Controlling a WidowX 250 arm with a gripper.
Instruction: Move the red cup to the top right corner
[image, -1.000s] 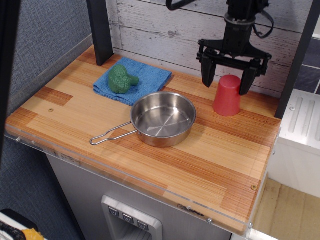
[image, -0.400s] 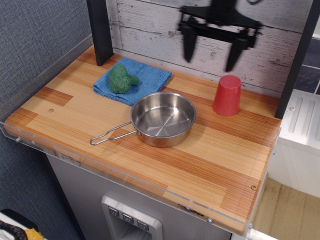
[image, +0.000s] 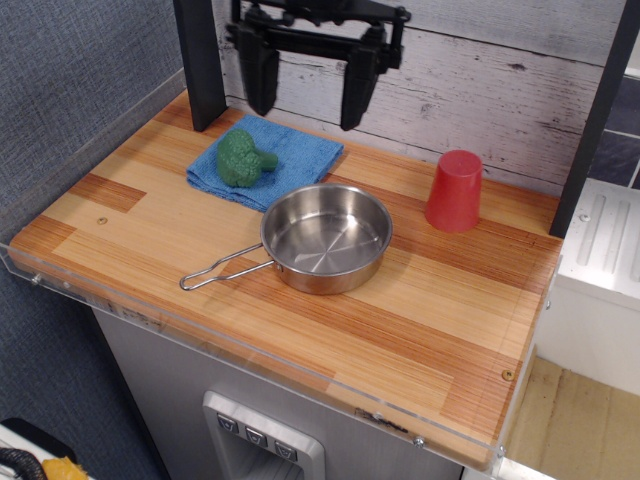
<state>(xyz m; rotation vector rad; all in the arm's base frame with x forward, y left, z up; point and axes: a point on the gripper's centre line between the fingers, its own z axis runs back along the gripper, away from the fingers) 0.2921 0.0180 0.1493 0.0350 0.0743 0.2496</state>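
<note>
Red cup (image: 455, 191) sits upside down at upper right, near the top right corner (image: 540, 200). Gripper (image: 308, 108) empty, fingers spread; you're done, stay clear.

Red cup (image: 455, 191), blue cloth (image: 290, 155), green broccoli (image: 243, 157), silver pan (image: 326, 237), striped light-and-reddish-brown counter (image: 420, 310), black gripper (image: 308, 103).

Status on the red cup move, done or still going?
Looks done: the red cup stands upside down, alone, near the table's far right corner by the plank wall. Nothing in hand: the gripper hangs open and empty above the blue towel. Apparently nothing left.
</note>
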